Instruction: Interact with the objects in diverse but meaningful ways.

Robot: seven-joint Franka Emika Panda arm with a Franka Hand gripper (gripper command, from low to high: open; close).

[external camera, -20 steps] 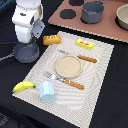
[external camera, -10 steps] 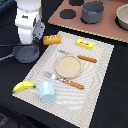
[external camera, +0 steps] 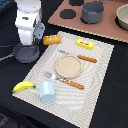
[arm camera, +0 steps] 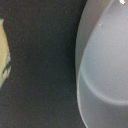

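One orange-brown bread loaf (external camera: 51, 39) at placemat (external camera: 95, 75) corner; hand over grey pan (external camera: 26, 52), state unclear.

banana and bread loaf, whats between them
Nothing stands between the banana and the bread loaf; only bare striped placemat lies there, as the exterior view shows.

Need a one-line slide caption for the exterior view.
Panda end effector over a grey pan beside a placemat set with plate, cutlery, banana, cup.

White rounded arm (external camera: 27, 22), glossy plastic shells, dark seams between segments, grey underside, tool hidden
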